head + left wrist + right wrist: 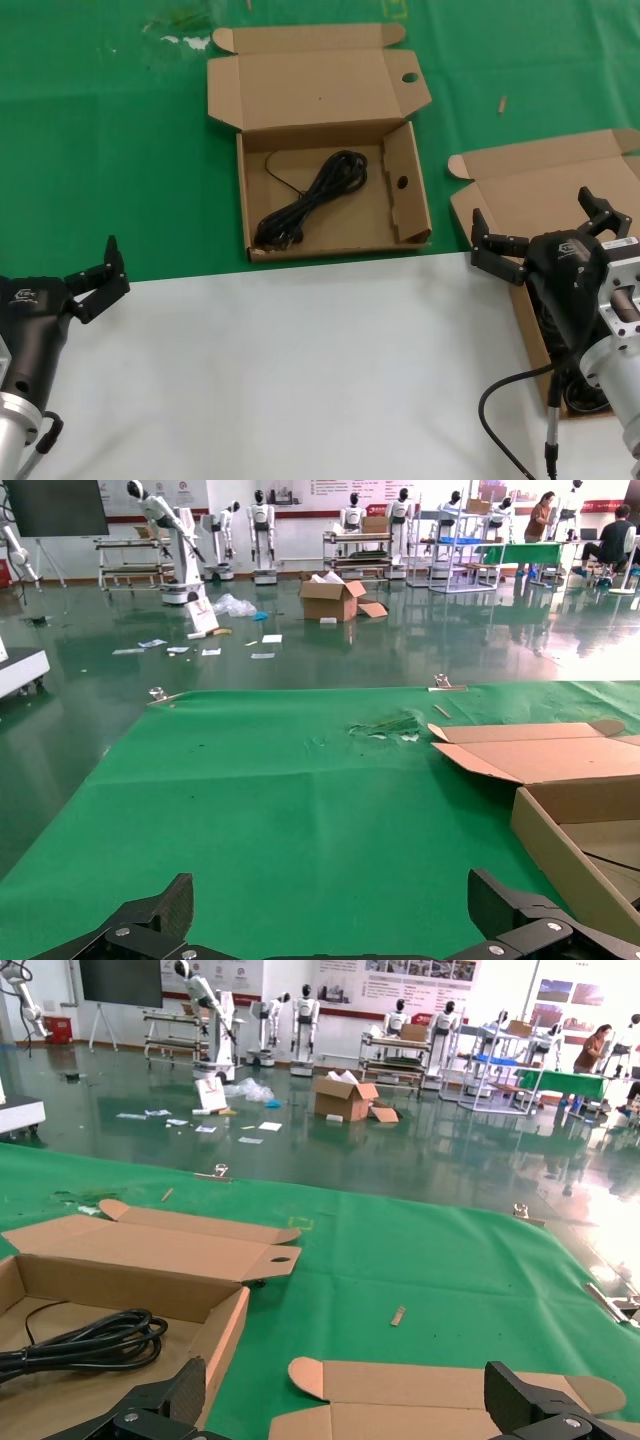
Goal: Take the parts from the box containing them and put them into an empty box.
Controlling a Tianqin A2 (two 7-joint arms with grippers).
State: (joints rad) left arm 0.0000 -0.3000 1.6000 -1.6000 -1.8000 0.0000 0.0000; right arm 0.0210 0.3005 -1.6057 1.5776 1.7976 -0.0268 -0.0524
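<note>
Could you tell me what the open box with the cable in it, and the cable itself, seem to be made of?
The box looks like plain brown cardboard: matte, with folded flaps and die-cut holes. The cable bundle appears to be rubber- or plastic-sheathed wire: black, slightly glossy, flexibly coiled.

Green cloth (110,150) covers the far half of the work surface and meets a pale white tabletop (300,370) along a straight edge; a scuffed whitish patch (175,38) marks the cloth near its far side, and a small tan scrap (502,103) lies on it. Beyond the cloth, a glossy grey-green floor (300,650) carries scattered papers (215,650) and an open cardboard carton (335,598). Further back stand white humanoid robots on stands (262,525), metal racks (440,555), and two people at a green table (545,520).
</note>
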